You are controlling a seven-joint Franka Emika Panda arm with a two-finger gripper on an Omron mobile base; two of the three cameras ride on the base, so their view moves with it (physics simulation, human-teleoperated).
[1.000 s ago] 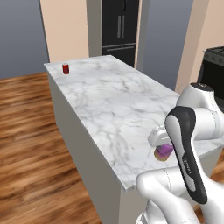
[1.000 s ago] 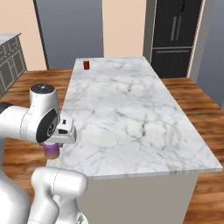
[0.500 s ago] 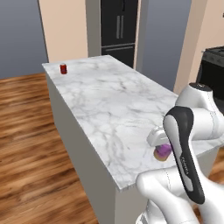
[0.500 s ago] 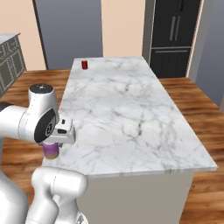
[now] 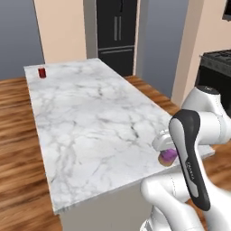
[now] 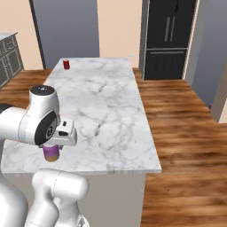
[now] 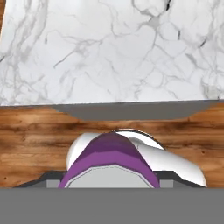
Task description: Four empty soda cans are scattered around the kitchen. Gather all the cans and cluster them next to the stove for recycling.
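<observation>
I can read no text, label, brand or number anywhere. The purple can (image 7: 111, 154) and the red can (image 5: 42, 72) carry no lettering I can make out, though the red one may be too small to tell.

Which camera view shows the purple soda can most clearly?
The hand view: the purple can is large and close there, at the bottom of the picture. In the left base view and right base view it is a small purple shape under the hand.
</observation>
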